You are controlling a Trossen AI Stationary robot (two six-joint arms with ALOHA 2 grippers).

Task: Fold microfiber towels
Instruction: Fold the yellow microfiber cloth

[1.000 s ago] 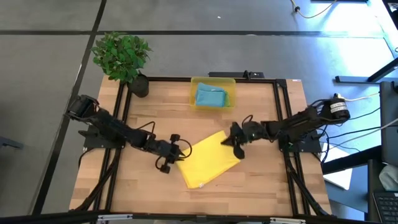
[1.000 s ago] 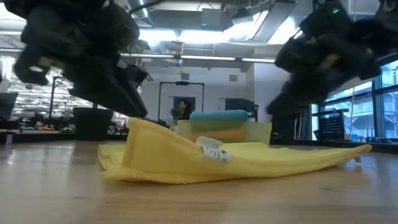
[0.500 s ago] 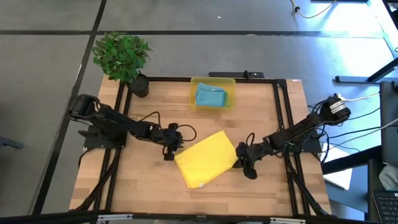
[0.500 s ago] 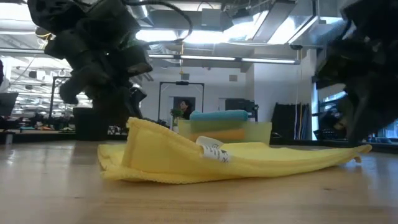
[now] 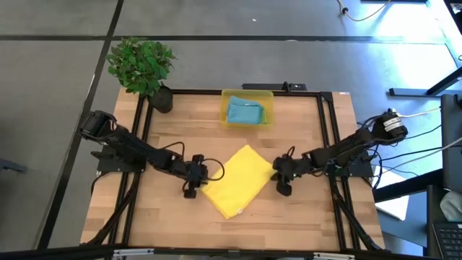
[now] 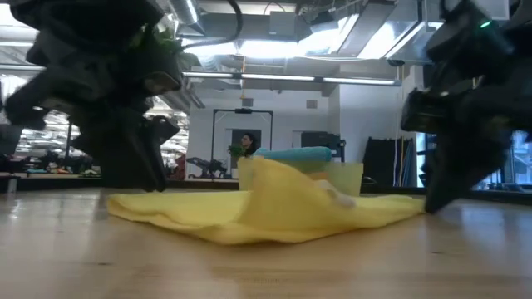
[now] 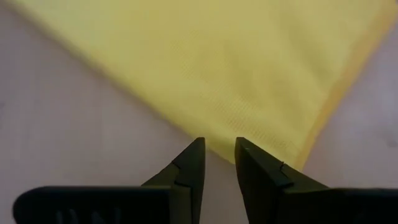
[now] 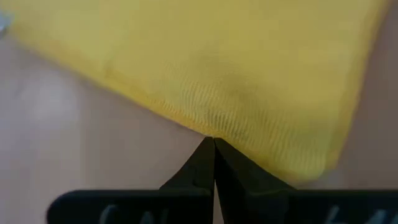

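Observation:
A yellow microfiber towel [image 5: 238, 179] lies folded in the middle of the table, and the low view shows a hump [image 6: 278, 187] at its middle. My left gripper [image 5: 193, 180] stands at its left edge; in the left wrist view its fingertips [image 7: 219, 144] are a narrow gap apart, right at the towel's hem [image 7: 186, 127]. My right gripper [image 5: 281, 179] is shut at the towel's right edge. A teal-blue towel [image 5: 244, 112] lies in the yellow bin [image 5: 247, 94] at the far edge. My left gripper slants down at the towel's left edge [image 7: 214, 140]; I cannot tell whether its tips touch the cloth. My right gripper sets its shut fingertips [image 8: 208, 155] against the towel's right edge [image 8: 199, 124], slanting down from the table's right. The towel lies on the table.
A potted plant [image 5: 142, 65] stands at the far left corner. Bare wood shows along the near edge [image 5: 238, 231] and on both sides of the towel. In the low view a person [image 6: 246, 145] sits far back in the room.
My right gripper has swung off the towel toward the near right, then come back in against its right edge, tipping further down. My left gripper went toward the far edge and came back. The towel has turned a little, drawn in narrower, and humped up at its middle.

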